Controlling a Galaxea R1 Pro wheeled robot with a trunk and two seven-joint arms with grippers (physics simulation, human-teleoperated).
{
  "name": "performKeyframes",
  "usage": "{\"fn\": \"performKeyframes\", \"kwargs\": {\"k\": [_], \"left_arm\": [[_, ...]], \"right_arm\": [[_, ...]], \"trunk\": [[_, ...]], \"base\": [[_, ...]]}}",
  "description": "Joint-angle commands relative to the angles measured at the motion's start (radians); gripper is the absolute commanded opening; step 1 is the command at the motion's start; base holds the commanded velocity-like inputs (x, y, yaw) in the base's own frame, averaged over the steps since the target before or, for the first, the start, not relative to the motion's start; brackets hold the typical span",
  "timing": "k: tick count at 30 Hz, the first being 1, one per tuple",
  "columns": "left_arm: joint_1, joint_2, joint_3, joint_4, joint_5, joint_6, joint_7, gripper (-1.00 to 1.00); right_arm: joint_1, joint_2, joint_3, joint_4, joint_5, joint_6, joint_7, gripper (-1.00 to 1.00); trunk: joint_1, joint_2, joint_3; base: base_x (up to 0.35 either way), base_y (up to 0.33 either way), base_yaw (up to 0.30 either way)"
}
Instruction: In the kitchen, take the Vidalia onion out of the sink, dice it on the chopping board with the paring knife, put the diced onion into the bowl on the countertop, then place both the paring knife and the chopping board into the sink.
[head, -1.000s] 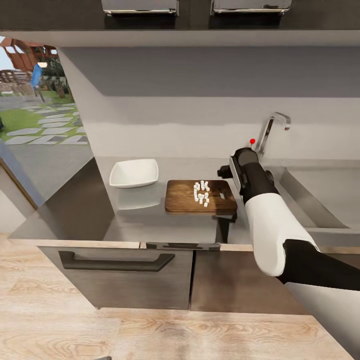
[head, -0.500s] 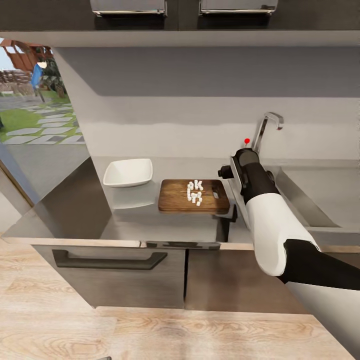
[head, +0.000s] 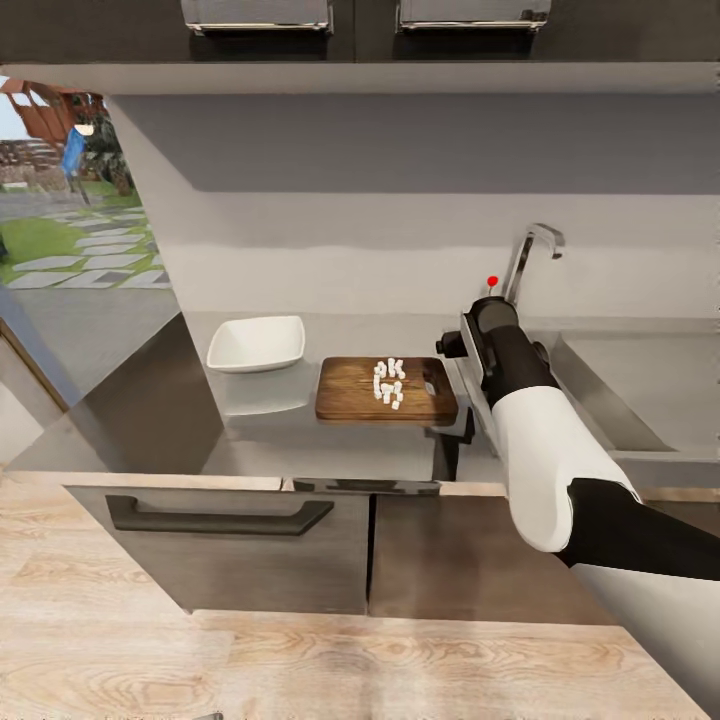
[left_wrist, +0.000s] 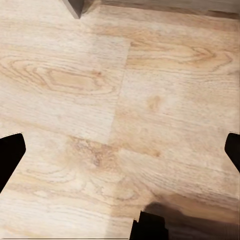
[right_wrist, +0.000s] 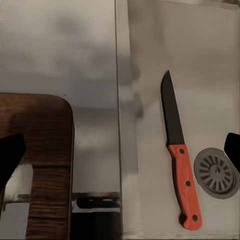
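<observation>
Knife (right_wrist: 179, 165) lying in sink (right_wrist: 210, 75) beside drain (right_wrist: 217, 172), diced onion (head: 389, 381) on chopping board (head: 350, 395)

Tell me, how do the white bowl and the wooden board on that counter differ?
The bowl is white, square and empty; the chopping board is dark-brown wood, rectangular and flat, with small white onion cubes heaped on it. The bowl looks somewhat smaller than the board and sits farther from the sink. Both have rounded corners and rest on the grey countertop.
</observation>
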Motion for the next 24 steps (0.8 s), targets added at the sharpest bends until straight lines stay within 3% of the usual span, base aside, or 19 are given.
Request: {"fn": "performKeyframes", "kwargs": {"k": [1, 19, 24], "left_arm": [[-0.001, 0.0, 0.003, 0.004, 0.006, -0.007, -0.003, 1.0], [-0.001, 0.0, 0.003, 0.004, 0.006, -0.007, -0.003, 1.0], [-0.001, 0.0, 0.003, 0.004, 0.006, -0.007, -0.003, 1.0]], "right_arm": [[-0.001, 0.002, -0.004, 0.001, -0.003, 0.002, -0.005, 1.0], [-0.001, 0.001, -0.002, 0.038, -0.003, -0.001, -0.005, 1.0], [-0.001, 0.001, -0.003, 0.069, -0.003, -0.034, -0.005, 1.0]], "trunk": [[0.0, -0.001, -0.001], [0.0, -0.001, -0.001], [0.0, -0.001, -0.001]], "base": [[-0.202, 0.0, 0.0], [-0.031, 0.0, 0.0], [0.0, 0.0, 0.0]]}}
